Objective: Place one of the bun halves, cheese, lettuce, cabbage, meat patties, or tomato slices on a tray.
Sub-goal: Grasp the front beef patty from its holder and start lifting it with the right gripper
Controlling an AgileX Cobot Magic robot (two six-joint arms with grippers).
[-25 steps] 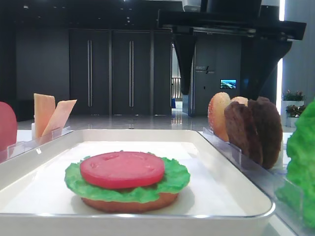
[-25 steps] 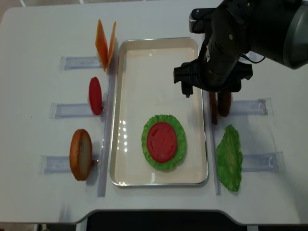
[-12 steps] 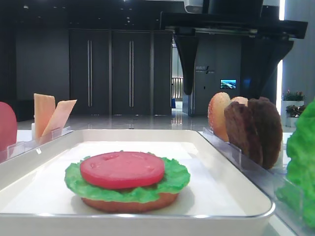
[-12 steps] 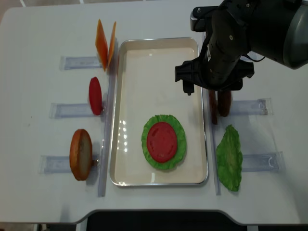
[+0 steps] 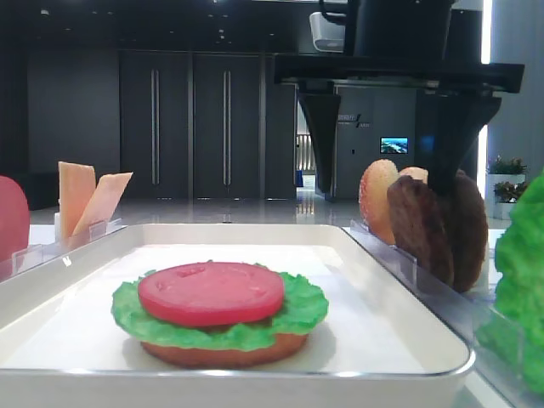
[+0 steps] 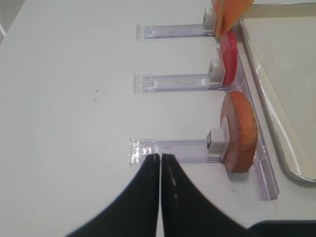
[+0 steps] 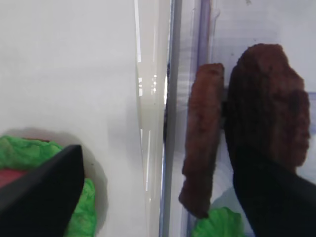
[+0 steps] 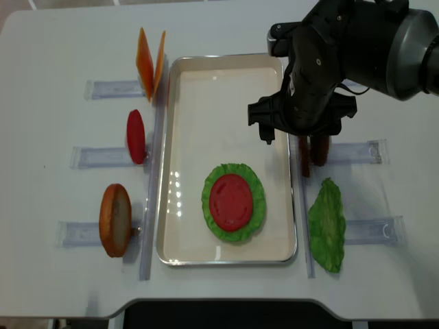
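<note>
In the white tray (image 8: pixel 185 123) lies a stack: a tomato slice (image 8: pixel 232 201) on lettuce (image 8: pixel 255 205) over a bun half (image 5: pixel 223 350). Two meat patties (image 8: pixel 313 152) stand on edge in the rack right of the tray. My right gripper (image 8: pixel 295 133) hangs open above them. In the right wrist view the thin patty (image 7: pixel 201 138) and the tray rim lie between its fingers (image 7: pixel 42 192), and the other patty (image 7: pixel 266 103) is by the right finger. My left gripper (image 6: pixel 160 160) is shut and empty near a standing bun half (image 6: pixel 239 131).
Left of the tray clear racks hold cheese slices (image 8: pixel 149 62), a tomato slice (image 8: pixel 135 136) and a bun half (image 8: pixel 114 219). A lettuce leaf (image 8: pixel 326 225) lies in the right front rack. Bun halves (image 5: pixel 376 197) stand behind the patties.
My right gripper has come down a little over the patties and the tray's right rim, still open. Nothing on the table has moved.
</note>
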